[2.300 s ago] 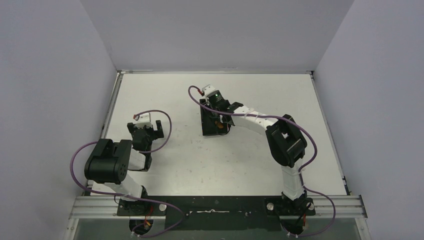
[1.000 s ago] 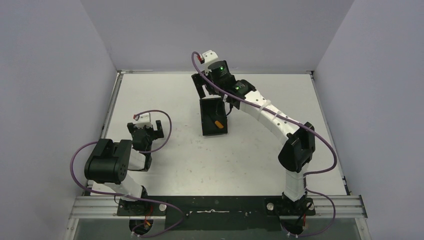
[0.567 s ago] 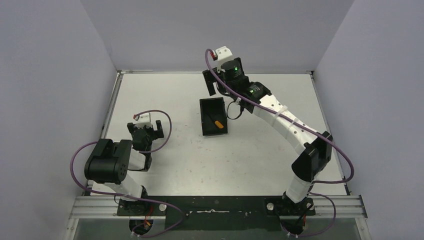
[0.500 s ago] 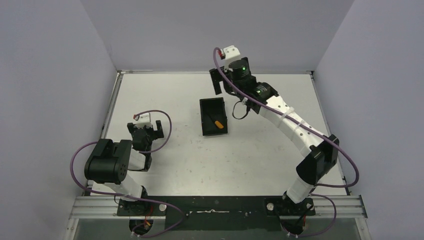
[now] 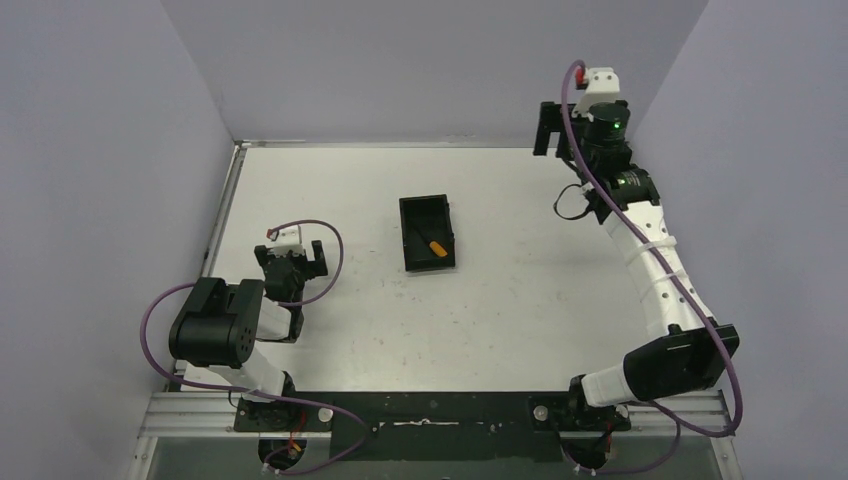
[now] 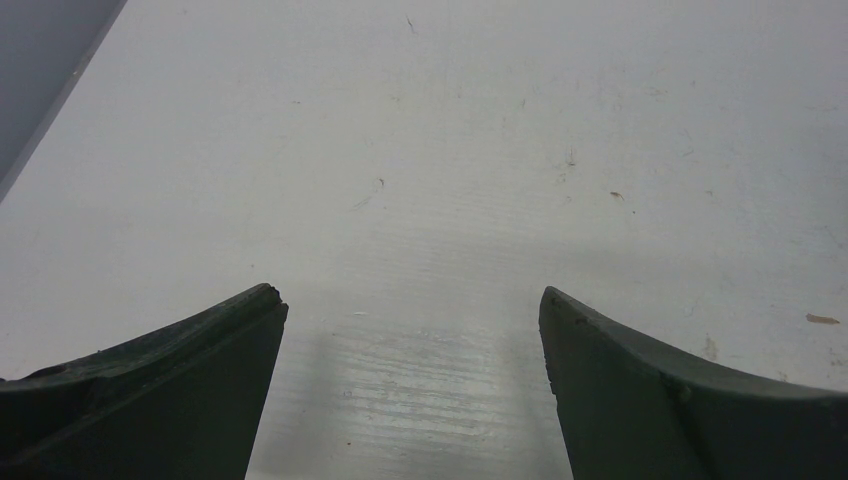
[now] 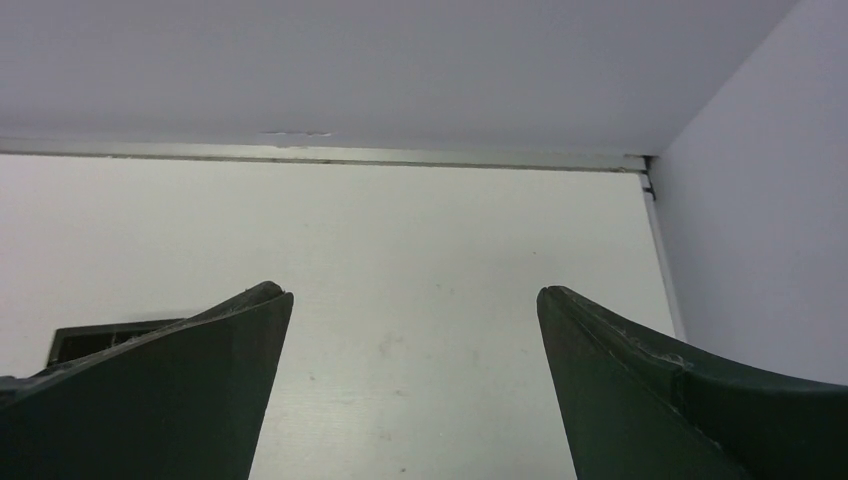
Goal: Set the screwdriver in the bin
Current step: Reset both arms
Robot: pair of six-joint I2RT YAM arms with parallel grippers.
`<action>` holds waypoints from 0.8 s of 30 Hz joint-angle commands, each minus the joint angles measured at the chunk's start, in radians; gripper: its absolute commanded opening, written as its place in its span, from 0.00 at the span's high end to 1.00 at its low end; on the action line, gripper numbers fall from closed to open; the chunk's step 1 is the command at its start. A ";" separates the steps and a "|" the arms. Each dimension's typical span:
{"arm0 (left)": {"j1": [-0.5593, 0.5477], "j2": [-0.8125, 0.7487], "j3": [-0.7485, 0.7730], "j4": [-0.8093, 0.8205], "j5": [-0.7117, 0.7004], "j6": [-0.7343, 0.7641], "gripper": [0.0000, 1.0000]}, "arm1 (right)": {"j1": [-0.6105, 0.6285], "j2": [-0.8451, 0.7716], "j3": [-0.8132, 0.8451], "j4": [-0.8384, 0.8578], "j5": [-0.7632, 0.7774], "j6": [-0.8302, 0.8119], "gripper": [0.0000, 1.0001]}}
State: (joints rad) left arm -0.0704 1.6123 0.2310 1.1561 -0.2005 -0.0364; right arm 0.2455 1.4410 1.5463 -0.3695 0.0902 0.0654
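Looks complete, with screwdriver lying inside bin, right gripper high near back corner, spread wide and empty, left gripper likewise agape, holding nothing.

One screwdriver, one bin, two arms.

The right arm rises from its base and stretches almost fully out toward the far right corner; a green light glows on its wrist; the right gripper is held high, and the wrist view shows its jaws wide apart with nothing between them; the left arm sits folded close to its base, elbow bent; the left gripper points forward and low, its dark fingers spread wide and empty.
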 commanded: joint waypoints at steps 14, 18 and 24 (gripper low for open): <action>-0.002 -0.002 0.024 0.053 0.012 0.006 0.03 | -0.242 -0.137 -0.167 0.147 -0.162 -0.023 0.00; -0.002 -0.001 0.024 0.054 0.012 0.007 0.03 | -0.242 -0.137 -0.164 0.143 -0.215 -0.035 0.00; -0.002 -0.001 0.024 0.054 0.012 0.007 0.03 | -0.239 -0.126 -0.157 0.141 -0.199 -0.028 0.00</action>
State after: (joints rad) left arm -0.0704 1.6123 0.2310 1.1561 -0.2005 -0.0364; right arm 0.0071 1.3380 1.3891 -0.2836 -0.0959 0.0410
